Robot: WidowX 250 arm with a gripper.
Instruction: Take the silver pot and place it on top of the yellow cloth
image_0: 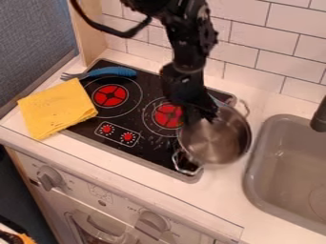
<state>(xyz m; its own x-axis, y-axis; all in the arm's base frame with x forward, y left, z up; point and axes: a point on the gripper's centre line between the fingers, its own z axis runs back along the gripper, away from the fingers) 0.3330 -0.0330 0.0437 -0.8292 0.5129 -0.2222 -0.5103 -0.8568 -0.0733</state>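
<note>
The gripper [200,116] is hanging at the silver pot [219,145] (how wide, I can't tell); the yellow cloth [56,108] is lying well apart.

The pincer [201,117] hides part of the pot [219,143] (arm [186,45], sink [256,183] and faucet [320,116] are cut off).

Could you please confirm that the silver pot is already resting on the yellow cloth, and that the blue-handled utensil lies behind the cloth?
Not quite: the camera view shows the silver pot away from the yellow cloth, at the end of the stove nearest the sink. The blue-handled utensil does lie behind the cloth.
</note>
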